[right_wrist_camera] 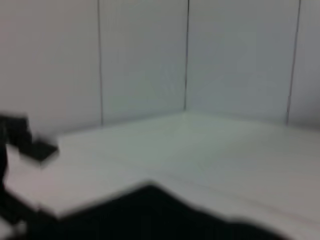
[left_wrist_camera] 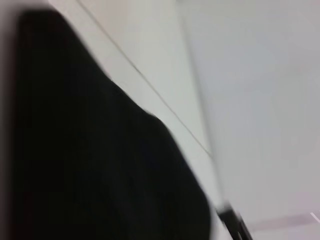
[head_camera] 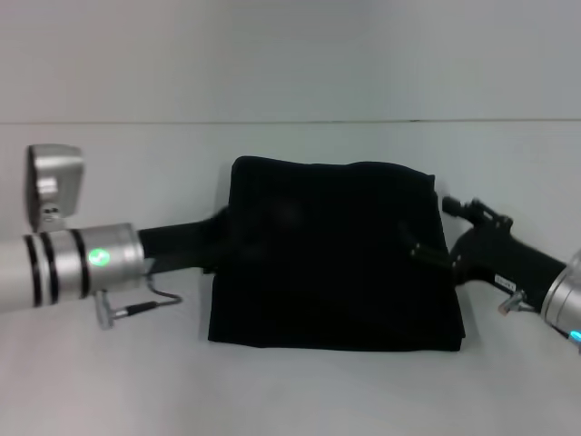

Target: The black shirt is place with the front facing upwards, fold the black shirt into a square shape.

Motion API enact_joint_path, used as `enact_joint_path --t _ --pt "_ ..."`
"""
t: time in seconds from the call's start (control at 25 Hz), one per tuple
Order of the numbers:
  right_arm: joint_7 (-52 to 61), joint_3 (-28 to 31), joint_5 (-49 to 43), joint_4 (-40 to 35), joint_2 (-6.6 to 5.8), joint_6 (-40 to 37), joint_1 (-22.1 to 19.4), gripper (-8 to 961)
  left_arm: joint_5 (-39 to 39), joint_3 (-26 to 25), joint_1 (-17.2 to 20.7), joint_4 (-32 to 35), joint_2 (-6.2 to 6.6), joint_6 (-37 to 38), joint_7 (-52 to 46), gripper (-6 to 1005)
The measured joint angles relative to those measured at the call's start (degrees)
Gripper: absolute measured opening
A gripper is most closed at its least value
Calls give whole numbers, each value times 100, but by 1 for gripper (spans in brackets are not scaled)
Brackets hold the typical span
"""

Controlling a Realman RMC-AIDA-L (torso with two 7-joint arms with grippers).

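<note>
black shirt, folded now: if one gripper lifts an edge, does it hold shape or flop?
Likely flops: the shirt is soft cloth, its edges wavy and sagging on the table. Layers would probably slide apart, since nothing pins them. Left gripper and right gripper sit at opposite sides; lifting both looks safer.

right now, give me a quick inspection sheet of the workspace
surface: white table, bare around the cloth
job's things: black shirt folded into a near-square block, lying flat; no print showing
clutter: nothing seen
grippers: left gripper at the shirt's left edge, right gripper at its right edge; both merge with the dark cloth
cables: thin grey cable looping under the left wrist
surroundings: plain white panelled walls
</note>
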Motion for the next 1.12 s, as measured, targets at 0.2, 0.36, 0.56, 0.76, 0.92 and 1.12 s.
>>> enact_joint_path --t 0.2,0.36,0.56,0.76,0.92,1.12 --pt "2 0 -6 123 3 780 29 927 -8 -60 85 0 225 -471 -92 917" --pt "67 32 5 122 2 952 28 927 -9 -97 27 3 305 -852 -102 963" --pt "296 31 5 -47 -64 397 -140 927 35 -107 -103 10 381 -1453 -142 953" --pt "1034 -28 -455 -472 -250 -1005 -666 927 148 112 -273 -36 496 -1787 -260 942" --pt "1140 -30 -883 -536 -333 -1538 -957 927 151 274 -293 -47 457 -1854 -264 934" --pt "1118 6 -1265 -544 -334 -1523 -1090 927 154 523 -309 -53 353 -1903 -290 924"
